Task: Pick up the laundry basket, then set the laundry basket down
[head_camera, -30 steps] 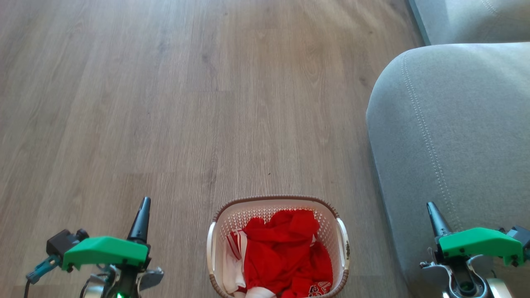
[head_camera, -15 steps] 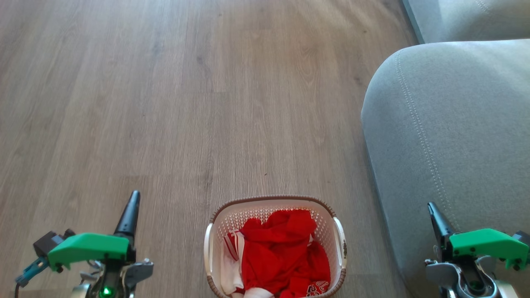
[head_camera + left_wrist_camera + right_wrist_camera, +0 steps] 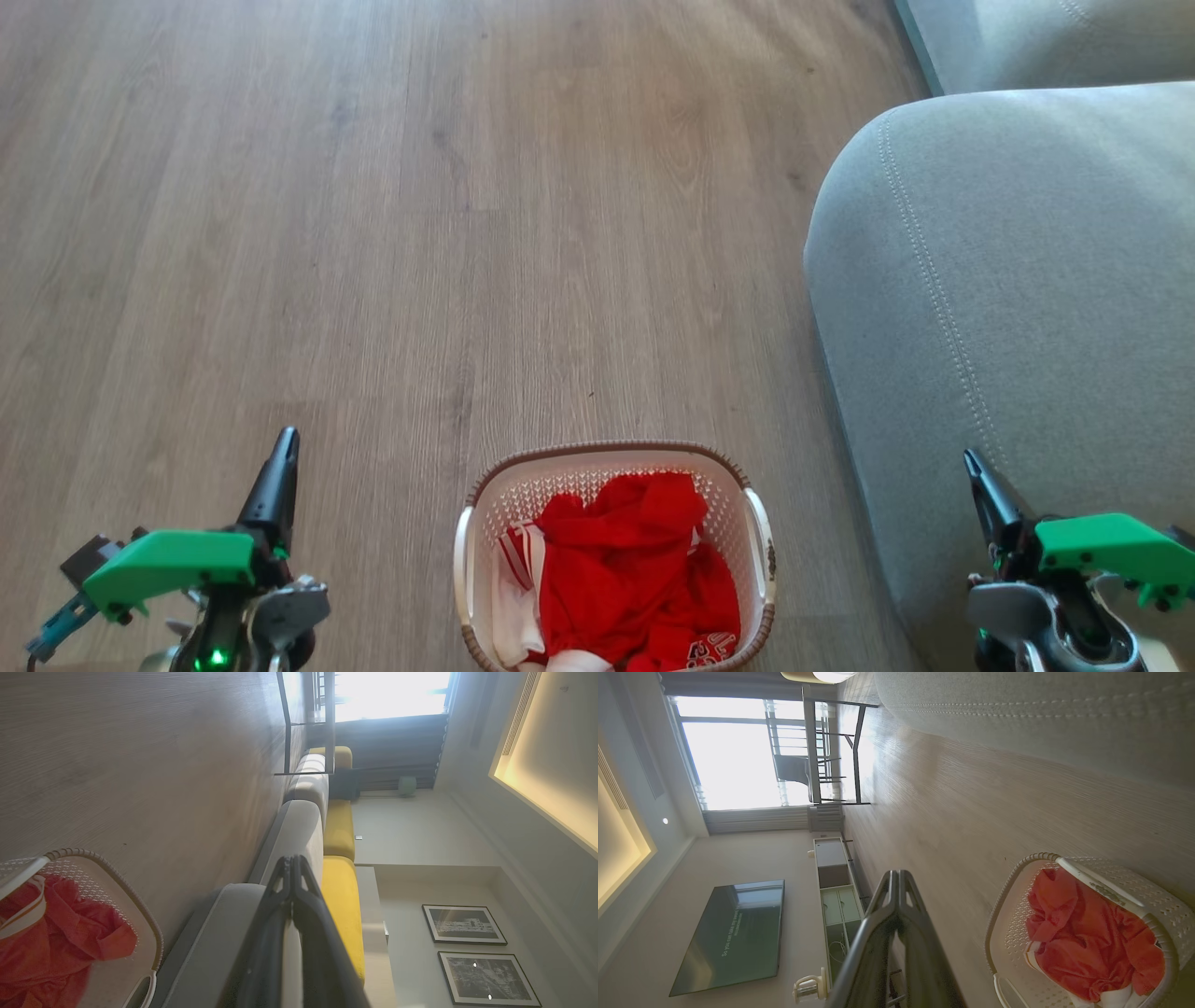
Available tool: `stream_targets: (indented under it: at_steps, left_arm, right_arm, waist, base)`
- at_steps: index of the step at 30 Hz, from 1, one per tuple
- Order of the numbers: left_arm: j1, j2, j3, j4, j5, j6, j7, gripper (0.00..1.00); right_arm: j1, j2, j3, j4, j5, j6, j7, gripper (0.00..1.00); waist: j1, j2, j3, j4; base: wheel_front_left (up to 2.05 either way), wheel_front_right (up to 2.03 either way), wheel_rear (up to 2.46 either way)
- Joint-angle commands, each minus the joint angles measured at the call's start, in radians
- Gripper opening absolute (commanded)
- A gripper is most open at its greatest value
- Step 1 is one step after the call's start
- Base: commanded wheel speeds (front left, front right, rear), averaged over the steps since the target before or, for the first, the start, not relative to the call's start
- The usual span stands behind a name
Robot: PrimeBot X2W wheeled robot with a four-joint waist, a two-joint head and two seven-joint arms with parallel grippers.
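A home living room: grey sofa [image 3: 1008, 280], wall-mounted television [image 3: 728, 935], framed pictures [image 3: 463, 924], wood floor [image 3: 373, 233].

The left gripper [image 3: 283, 446] and the right gripper [image 3: 974, 462] have long, dark, tapering fingers [image 3: 271, 487]. The left wrist carries a bright green angular cover [image 3: 168, 565], a teal connector [image 3: 51, 635] on a dark cable, a black block [image 3: 89, 555] and a small green light [image 3: 215, 658]. The right wrist has a like green shell [image 3: 1111, 551] with small dark screws over silver metal housing [image 3: 1018, 607].

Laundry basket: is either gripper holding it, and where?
Nothing is held. The cream-white, brown-rimmed perforated plastic laundry basket sits between the shut left gripper and right gripper, touching neither.
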State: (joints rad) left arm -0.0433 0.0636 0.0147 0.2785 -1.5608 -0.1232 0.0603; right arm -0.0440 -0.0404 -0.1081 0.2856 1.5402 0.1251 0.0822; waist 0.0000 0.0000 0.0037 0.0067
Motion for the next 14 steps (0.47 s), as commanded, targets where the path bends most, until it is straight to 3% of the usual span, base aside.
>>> stream_targets:
  at_steps: [1, 5, 14]
  left_arm:
    - [-0.060, 0.014, 0.044, -0.034, -0.025, -0.007, 0.008, 0.00]
    - [-0.062, 0.014, 0.062, -0.035, -0.079, -0.007, 0.023, 0.00]
    - [-0.062, 0.011, 0.065, -0.035, -0.076, -0.007, 0.026, 0.00]
  right_arm:
    - [-0.060, -0.017, 0.011, -0.040, 0.026, 0.005, 0.009, 0.00]
    - [-0.063, -0.017, 0.004, -0.041, 0.076, 0.006, 0.023, 0.00]
    - [-0.063, -0.016, 0.002, -0.041, 0.075, 0.006, 0.025, 0.00]
  waist:
    - [0.0000, 0.0000, 0.000, -0.001]
    - [0.0000, 0.0000, -0.001, -0.007]
    - [0.0000, 0.0000, -0.001, -0.007]
  base:
    - [0.00, 0.00, 0.00]
    - [0.00, 0.00, 0.00]
    - [0.00, 0.00, 0.00]
